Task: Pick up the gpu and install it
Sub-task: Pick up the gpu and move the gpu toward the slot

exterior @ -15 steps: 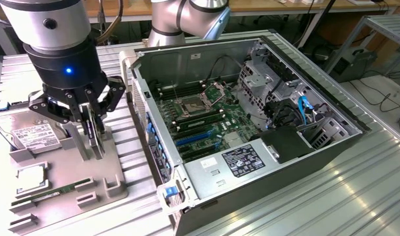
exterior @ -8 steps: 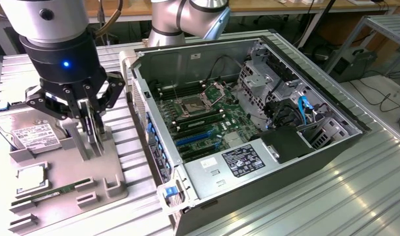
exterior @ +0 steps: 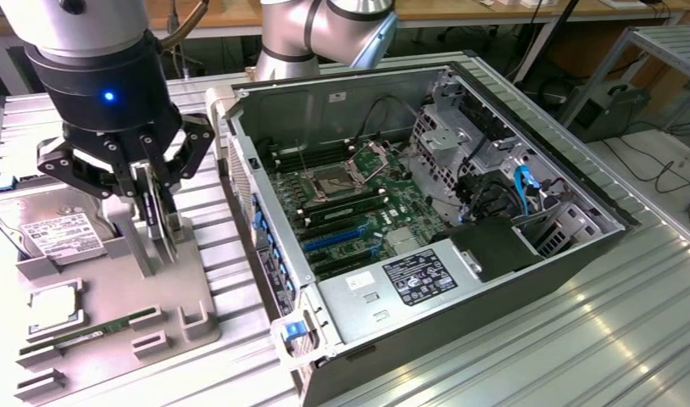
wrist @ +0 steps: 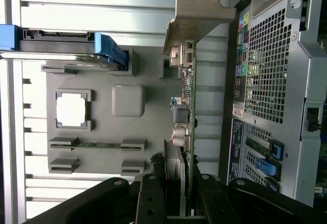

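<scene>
The gpu point(exterior: 162, 237) stands on edge, upright, over the grey fixture plate point(exterior: 153, 314) at the exterior view's left. My gripper point(exterior: 151, 191) comes down from above and is shut on the card's upper edge, one finger on each face. In the wrist view the gpu point(wrist: 188, 96) runs away from my gripper point(wrist: 185, 198) as a thin dark board, ending in its pale metal bracket point(wrist: 196, 9). Whether its lower edge still touches the fixture I cannot tell. The open computer case point(exterior: 436, 212) lies to the exterior view's right, with blue expansion slots point(exterior: 334, 237) on its motherboard.
On the fixture lie a silver hard drive point(exterior: 57, 229), a square processor chip point(exterior: 53, 305) and a green RAM stick point(exterior: 85, 335). The case's perforated rear panel point(wrist: 271, 81) stands close beside the card. The table is ribbed metal point(exterior: 548, 339).
</scene>
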`<act>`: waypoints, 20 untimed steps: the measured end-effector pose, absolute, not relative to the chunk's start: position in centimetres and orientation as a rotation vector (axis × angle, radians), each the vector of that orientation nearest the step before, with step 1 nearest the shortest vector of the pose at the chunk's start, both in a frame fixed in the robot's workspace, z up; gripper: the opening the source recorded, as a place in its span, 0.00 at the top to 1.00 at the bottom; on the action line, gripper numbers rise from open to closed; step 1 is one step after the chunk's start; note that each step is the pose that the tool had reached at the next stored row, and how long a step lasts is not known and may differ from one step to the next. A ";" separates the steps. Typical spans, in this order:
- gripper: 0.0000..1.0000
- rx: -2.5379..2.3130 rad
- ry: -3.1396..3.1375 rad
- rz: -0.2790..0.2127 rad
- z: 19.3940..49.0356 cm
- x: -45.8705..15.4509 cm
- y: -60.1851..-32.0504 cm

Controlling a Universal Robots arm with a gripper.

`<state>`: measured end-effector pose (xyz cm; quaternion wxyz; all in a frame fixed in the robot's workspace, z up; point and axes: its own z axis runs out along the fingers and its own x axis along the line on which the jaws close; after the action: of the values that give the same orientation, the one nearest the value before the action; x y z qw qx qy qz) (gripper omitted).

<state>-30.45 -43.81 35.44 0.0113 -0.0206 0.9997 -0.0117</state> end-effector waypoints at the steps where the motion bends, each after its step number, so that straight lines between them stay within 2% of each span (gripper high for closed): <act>1: 0.72 -0.064 3.118 -0.036 35.5 -30.4 -43.8; 20: 0.72 -0.064 3.118 -0.032 38.0 -30.4 -43.9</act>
<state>-30.45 -43.86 37.97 0.0112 -0.0206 0.9997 -0.0103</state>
